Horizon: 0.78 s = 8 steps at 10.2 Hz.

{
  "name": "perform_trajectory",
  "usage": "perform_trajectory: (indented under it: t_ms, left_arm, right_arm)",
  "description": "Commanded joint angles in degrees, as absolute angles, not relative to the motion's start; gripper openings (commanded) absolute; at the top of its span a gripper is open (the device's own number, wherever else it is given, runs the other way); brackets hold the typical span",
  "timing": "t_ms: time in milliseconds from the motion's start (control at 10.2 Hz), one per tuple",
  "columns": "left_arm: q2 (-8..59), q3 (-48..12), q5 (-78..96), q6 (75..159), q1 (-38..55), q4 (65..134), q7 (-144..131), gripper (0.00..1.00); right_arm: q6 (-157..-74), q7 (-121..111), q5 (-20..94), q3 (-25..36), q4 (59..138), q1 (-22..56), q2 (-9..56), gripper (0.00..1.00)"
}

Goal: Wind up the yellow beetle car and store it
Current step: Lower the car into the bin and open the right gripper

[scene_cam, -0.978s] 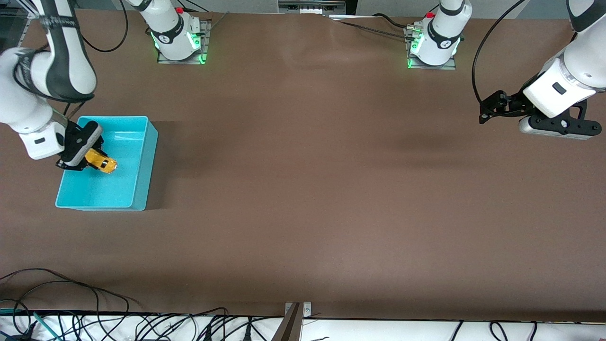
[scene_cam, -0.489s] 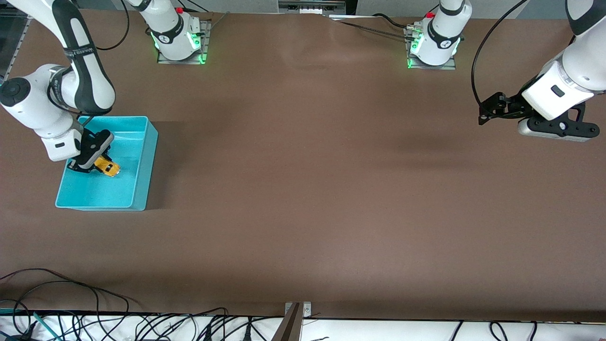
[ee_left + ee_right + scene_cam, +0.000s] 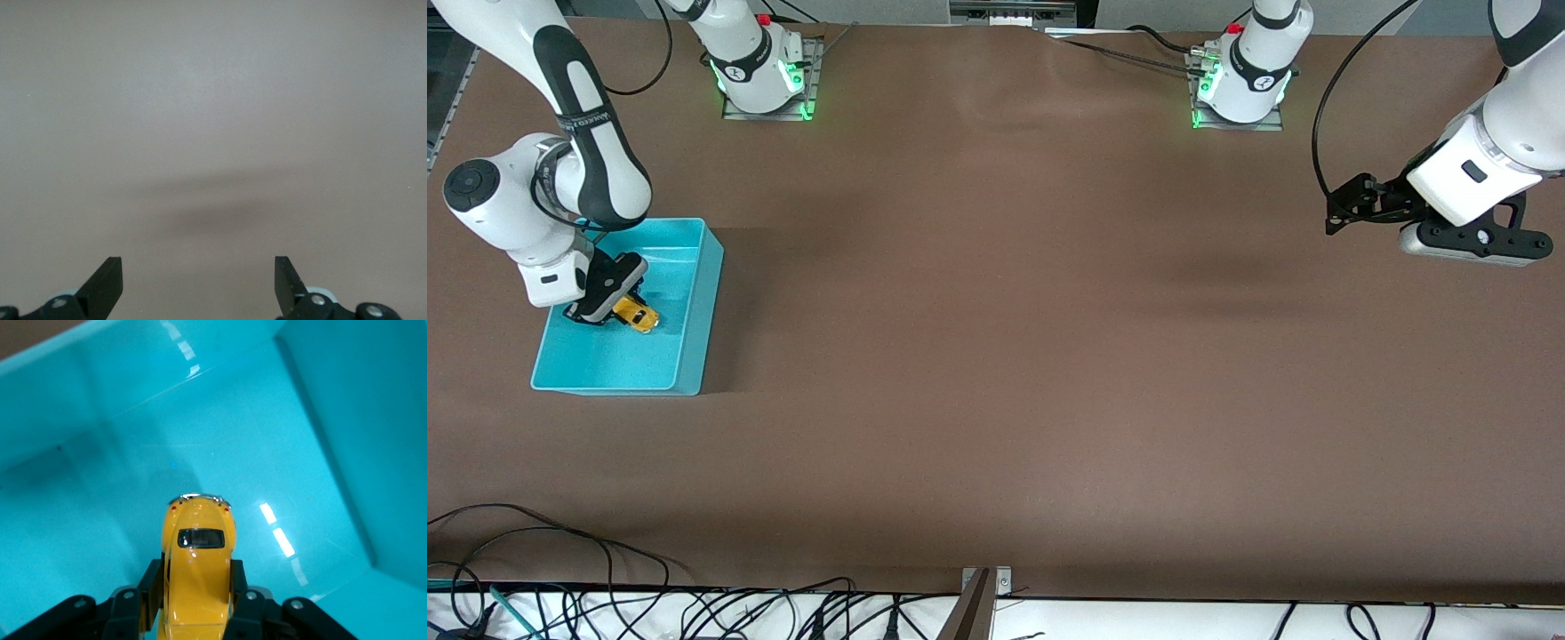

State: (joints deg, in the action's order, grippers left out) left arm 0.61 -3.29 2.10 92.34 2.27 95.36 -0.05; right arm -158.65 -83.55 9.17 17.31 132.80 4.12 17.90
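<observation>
The yellow beetle car (image 3: 637,315) is held inside the turquoise bin (image 3: 694,267) at the right arm's end of the table. My right gripper (image 3: 609,307) is shut on the car, low in the bin. In the right wrist view the car (image 3: 198,567) sits between the two black fingers (image 3: 152,583), its rounded end pointing at the bin floor (image 3: 220,447). My left gripper (image 3: 1338,213) hangs open and empty above the bare table at the left arm's end; its wrist view shows the gripper (image 3: 199,283) over brown tabletop only.
The brown table (image 3: 1005,356) stretches between the arms. The two arm bases (image 3: 760,76) (image 3: 1240,84) stand along the table edge farthest from the front camera. Loose cables (image 3: 605,596) lie along the edge nearest the front camera.
My right gripper has gone down into the bin with the car, which now sits lower and nearer the bin floor. The left arm has barely moved.
</observation>
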Motion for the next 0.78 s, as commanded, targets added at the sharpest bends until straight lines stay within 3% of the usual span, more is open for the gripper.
perform_trajectory:
  t_ms: [0, 293, 391, 684]
  left_arm:
    - [1.0, -3.3, 2.5, 91.8, 2.5, 94.5, -0.8, 1.0]
    - [1.0, -3.3, 2.5, 91.8, 2.5, 94.5, -0.8, 1.0]
    - [0.9, -3.3, 2.4, 91.8, 2.7, 94.5, -0.9, 1.0]
    - [0.9, -3.3, 2.5, 91.8, 2.6, 94.5, -0.8, 1.0]
  right_arm:
    - [-160.9, -84.6, 10.9, 17.0, 133.2, 4.0, 18.9, 0.0]
    - [-160.9, -84.5, 11.9, 16.8, 133.2, 4.0, 19.2, 0.02]
    - [-160.9, -84.5, 12.7, 16.2, 133.2, 4.0, 19.4, 0.35]
    - [-160.8, -84.3, 13.2, 16.0, 133.2, 4.0, 18.5, 0.7]
